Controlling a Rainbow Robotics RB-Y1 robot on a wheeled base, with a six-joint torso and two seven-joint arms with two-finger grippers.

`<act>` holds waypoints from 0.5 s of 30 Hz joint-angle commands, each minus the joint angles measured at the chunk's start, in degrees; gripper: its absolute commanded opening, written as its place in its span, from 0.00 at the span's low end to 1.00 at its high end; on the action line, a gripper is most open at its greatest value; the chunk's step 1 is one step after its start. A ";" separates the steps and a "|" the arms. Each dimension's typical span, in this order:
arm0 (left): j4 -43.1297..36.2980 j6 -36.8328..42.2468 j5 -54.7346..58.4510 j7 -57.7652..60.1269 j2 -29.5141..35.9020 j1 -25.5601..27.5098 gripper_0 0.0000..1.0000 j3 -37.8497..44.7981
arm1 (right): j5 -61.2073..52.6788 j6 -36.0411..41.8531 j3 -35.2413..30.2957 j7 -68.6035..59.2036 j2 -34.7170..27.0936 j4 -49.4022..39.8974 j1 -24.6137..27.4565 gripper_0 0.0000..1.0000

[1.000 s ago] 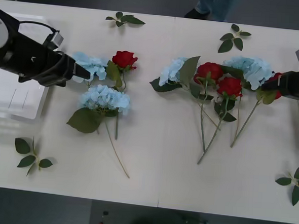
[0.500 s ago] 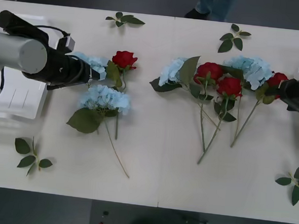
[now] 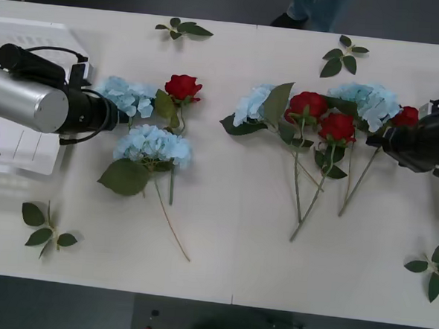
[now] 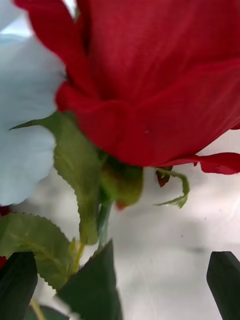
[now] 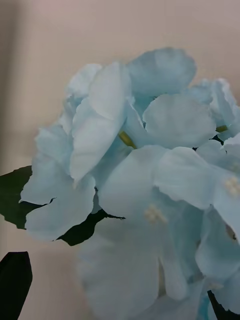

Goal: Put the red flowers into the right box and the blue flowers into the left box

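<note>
Advanced leftward, right tool point(image 4: 122, 287) (fingers apart) sits at a red flower point(image 4: 160, 75); left tool point(image 5: 117, 295) open at a blue flower point(image 5: 150, 170).

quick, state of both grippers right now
Left gripper: open, fingers either side of a blue flower, holding nothing.
Right gripper: open, at the red flower on the table's right, holding nothing.

Even, soft light falls from above on my white worktop point(image 3: 230, 232); shadows under the flowers are faint and short. The worktop's near edge gives way to a dim floor. My right wrist camera sits so close that the red rose point(image 4: 160, 80) is soft and blurred. My left one shows the blue hydrangea point(image 5: 150, 180) hazy, its nearest petals out of focus.
</note>
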 commanded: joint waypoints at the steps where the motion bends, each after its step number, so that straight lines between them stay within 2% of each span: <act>1: -1.07 -0.05 -1.56 2.35 -0.67 -1.35 1.00 -0.99 | 4.63 -1.41 -0.77 -2.29 1.12 1.87 -0.78 1.00; 7: -0.72 3.55 -3.94 2.88 -3.31 -3.29 1.00 -1.08 | 8.06 -1.67 -0.77 -3.70 3.41 4.33 -1.83 1.00; 10: -0.72 3.64 -8.15 3.32 -5.33 -3.55 1.00 -1.08 | 8.59 -1.67 -0.77 -4.14 4.37 5.38 -2.36 0.68; 11: -0.72 3.55 -8.68 3.41 -5.77 -3.64 1.00 -1.08 | 8.76 -1.67 -0.77 -4.14 4.55 5.56 -2.45 0.63; 12: -0.72 3.64 -9.82 3.76 -6.39 -3.90 1.00 -1.17 | 9.03 -1.67 -0.77 -4.31 4.81 5.91 -2.62 0.38; 13: -0.72 3.64 -10.18 3.94 -6.83 -4.08 1.00 -1.08 | 9.20 -1.67 -0.77 -4.40 4.99 6.00 -2.71 0.18; 14: -0.72 3.64 -10.44 4.11 -7.00 -4.26 1.00 -1.08 | 9.29 -1.67 -0.77 -4.49 5.08 6.09 -2.80 0.06; 15: -0.63 3.64 -10.97 4.46 -7.35 -4.52 1.00 -1.08 | 9.55 -1.67 -0.77 -4.58 5.16 6.09 -2.80 0.00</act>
